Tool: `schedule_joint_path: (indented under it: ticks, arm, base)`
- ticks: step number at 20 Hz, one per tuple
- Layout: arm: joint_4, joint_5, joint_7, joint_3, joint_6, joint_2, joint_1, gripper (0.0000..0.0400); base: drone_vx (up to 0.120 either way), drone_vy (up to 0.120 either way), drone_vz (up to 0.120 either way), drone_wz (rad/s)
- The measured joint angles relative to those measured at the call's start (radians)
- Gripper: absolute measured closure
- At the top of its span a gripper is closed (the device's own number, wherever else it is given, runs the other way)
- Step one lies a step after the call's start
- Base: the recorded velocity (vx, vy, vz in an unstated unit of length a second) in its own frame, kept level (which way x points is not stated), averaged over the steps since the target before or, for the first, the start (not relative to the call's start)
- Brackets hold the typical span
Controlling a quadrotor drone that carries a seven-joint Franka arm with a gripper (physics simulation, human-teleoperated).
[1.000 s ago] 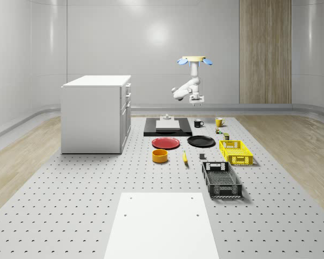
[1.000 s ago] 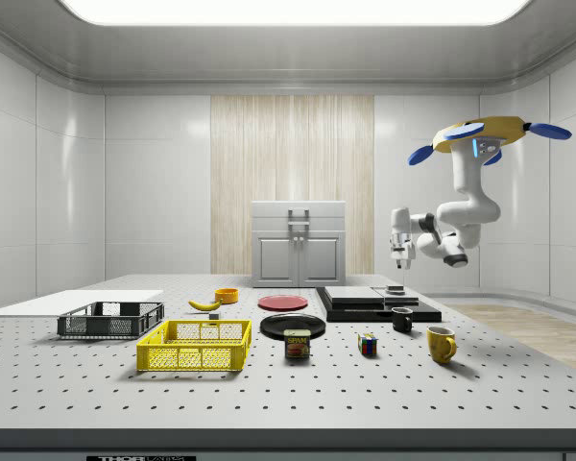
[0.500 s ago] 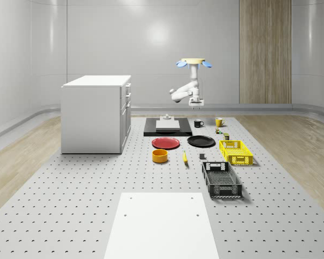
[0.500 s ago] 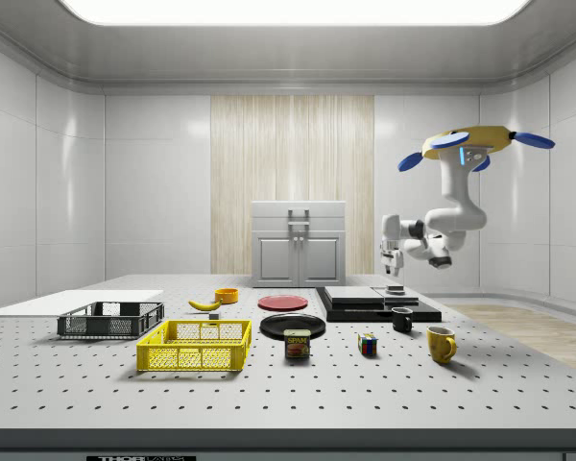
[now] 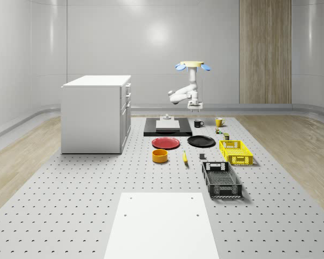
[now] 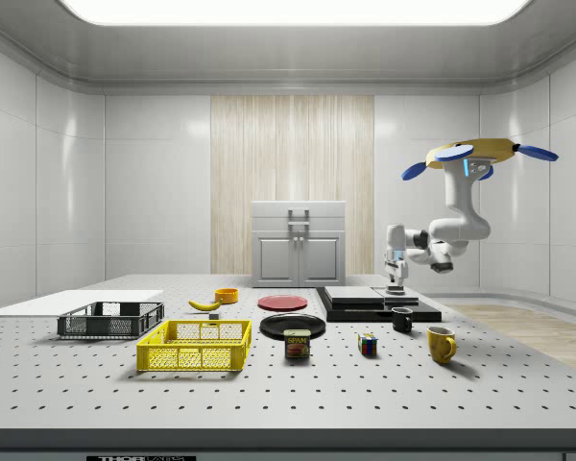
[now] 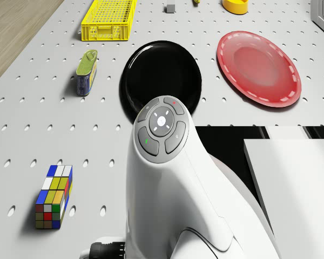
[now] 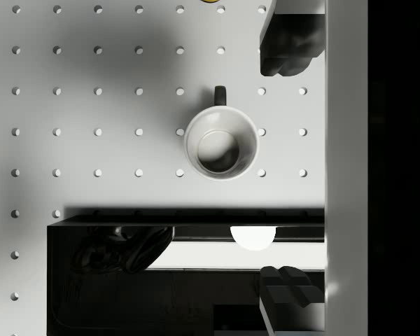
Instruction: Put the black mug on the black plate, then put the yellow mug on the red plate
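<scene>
The black mug [image 5: 198, 123] stands upright on the table beside the black slab [image 5: 167, 128]; its inside looks white in the wrist view [image 8: 220, 143]. The yellow mug [image 5: 218, 122] stands just to the whole-scene view's right of it. The black plate [image 5: 201, 141] and red plate [image 5: 166, 143] lie side by side nearer the camera. The drone [image 5: 193, 65] hovers above the black mug. My gripper [image 6: 396, 281] hangs open a short way above the mug [image 6: 401, 320], pointing down. In the wrist view the fingers [image 8: 290, 45] stand wide apart, the mug slightly off their line.
A white cabinet [image 5: 97, 113] stands at the whole-scene view's left. A yellow basket [image 5: 236, 151], a black basket [image 5: 221, 179], an orange bowl [image 5: 160, 156] and a banana [image 5: 184, 157] lie in front of the plates. A can [image 7: 86, 72] and a Rubik's cube [image 7: 54, 196] sit near the mugs.
The drone has sunk and drifted slightly to the whole-scene view's left. The gripper has come down closer to the black mug. Mugs and plates have not moved.
</scene>
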Motion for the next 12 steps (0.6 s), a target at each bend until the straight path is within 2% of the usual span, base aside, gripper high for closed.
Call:
schedule_joint_path:
  ticks: [4, 6, 7, 10, 12]
  arm:
    - [0.001, 0.011, 0.007, 0.007, 0.018, -0.02, -0.008, 0.0]
    - [0.002, 0.016, 0.011, 0.01, 0.027, -0.03, -0.011, 0.0]
    - [0.003, 0.018, 0.012, 0.012, 0.031, -0.035, -0.013, 0.0]
    - [0.004, 0.026, 0.017, 0.016, 0.045, -0.05, -0.018, 0.0]
    - [0.004, 0.031, 0.02, 0.019, 0.053, -0.059, -0.021, 0.0]
  base:
    - [-0.12, 0.0, -0.12, 0.0]
    - [0.0, 0.0, -0.12, 0.0]
    - [0.0, 0.0, 0.0, 0.0]
    - [0.107, 0.0, 0.0, 0.0]
    - [0.0, 0.0, -0.02, 0.0]
